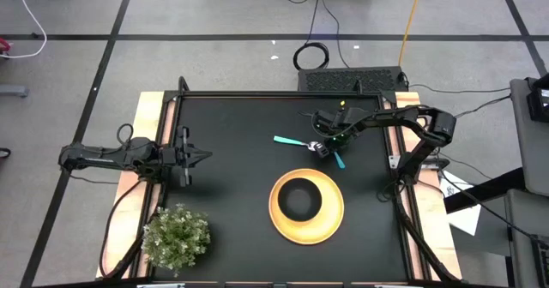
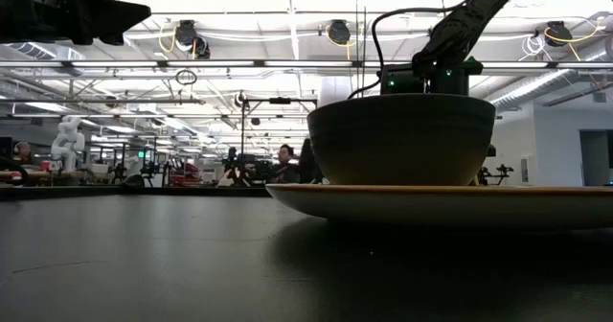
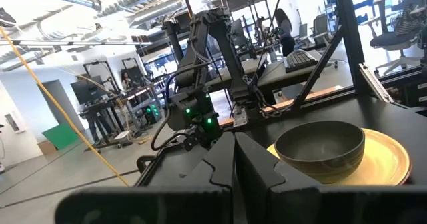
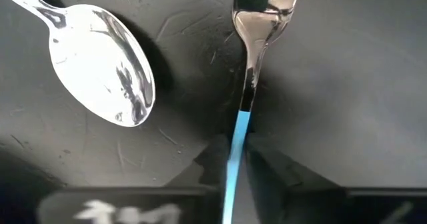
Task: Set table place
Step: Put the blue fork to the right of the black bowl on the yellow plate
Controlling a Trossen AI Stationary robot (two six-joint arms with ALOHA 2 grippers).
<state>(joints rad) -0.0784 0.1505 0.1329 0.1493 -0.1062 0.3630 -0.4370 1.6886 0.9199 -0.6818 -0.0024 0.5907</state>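
- Closest up, in the right wrist view, the fork (image 4: 250,64) lies on the black worktop (image 4: 347,84), spoon (image 4: 107,61) bowl just beside it.
- Left hand (image 1: 199,157) hovers at the worktop's left edge, fingers pressed together, near the plant (image 1: 176,237).
- Black bowl (image 1: 302,199) sits in the yellow plate (image 1: 330,224), centre-right.
- Right hand (image 1: 322,148) is down pinching the fork's teal handle.

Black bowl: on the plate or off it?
On it: the black bowl sits upright at the centre of the yellow plate.
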